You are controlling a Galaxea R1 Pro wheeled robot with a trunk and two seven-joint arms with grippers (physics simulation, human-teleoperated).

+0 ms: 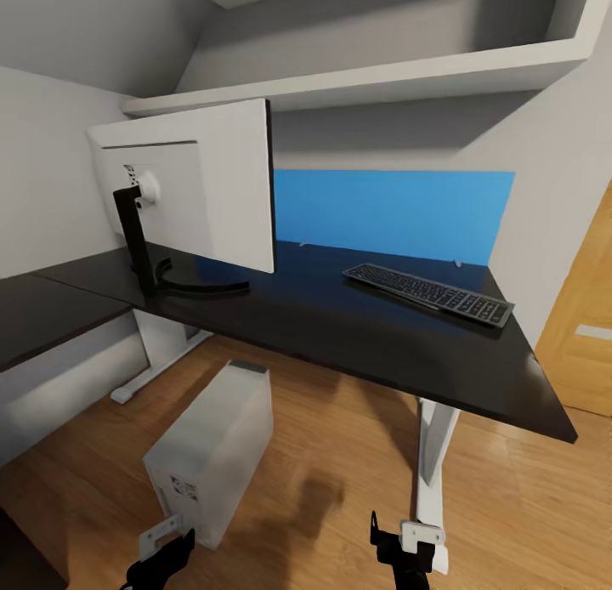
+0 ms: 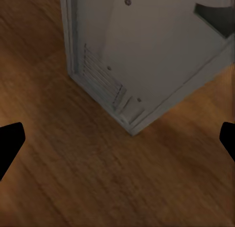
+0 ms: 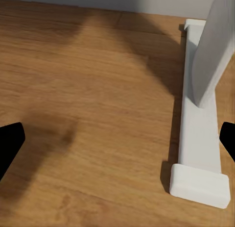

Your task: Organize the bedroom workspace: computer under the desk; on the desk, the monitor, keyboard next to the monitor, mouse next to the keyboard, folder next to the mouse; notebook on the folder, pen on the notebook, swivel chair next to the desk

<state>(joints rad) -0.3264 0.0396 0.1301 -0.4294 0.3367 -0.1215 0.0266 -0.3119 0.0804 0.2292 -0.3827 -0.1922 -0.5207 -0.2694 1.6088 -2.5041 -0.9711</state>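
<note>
On the wood floor (image 1: pixel 340 454), the computer tower (image 1: pixel 212 454) stands just ahead of the spread, empty left gripper (image 2: pixel 117 138); the right gripper (image 3: pixel 117 143) is released too.

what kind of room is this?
Looks like a home office corner, maybe in a bedroom: black desk carrying a monitor and keyboard, computer tower on the wood floor.

Head camera overlooks desk (image 1: pixel 357 335); wrist cameras face floor (image 3: pixel 88 89) closely.
</note>
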